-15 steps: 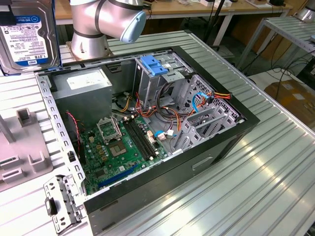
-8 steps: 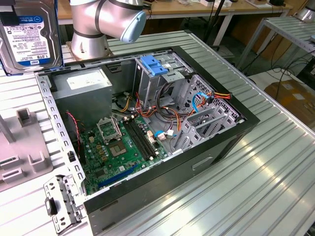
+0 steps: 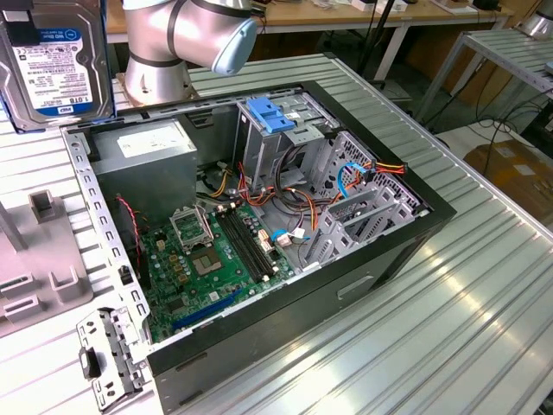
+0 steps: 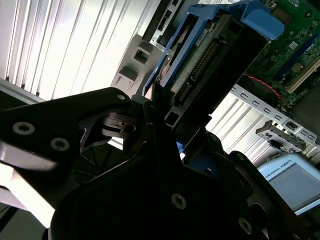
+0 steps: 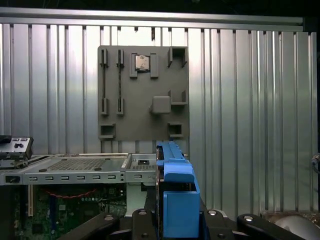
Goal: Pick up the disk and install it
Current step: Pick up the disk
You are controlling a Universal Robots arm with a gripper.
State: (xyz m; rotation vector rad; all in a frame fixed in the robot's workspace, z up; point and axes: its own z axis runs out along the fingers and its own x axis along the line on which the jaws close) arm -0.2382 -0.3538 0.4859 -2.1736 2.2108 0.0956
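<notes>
Ribbed silver counter carries an open computer case; inside it we see a green motherboard and a grey power supply. In both wrist views the black end effector is closed on the disk. Its fingers press the two sides of the blue carrier, and the disk stands on edge between them. In the exterior view the disk hangs at the exterior view's left, label facing us, raised off the counter, near the case's rim and a grey fixture plate.
</notes>
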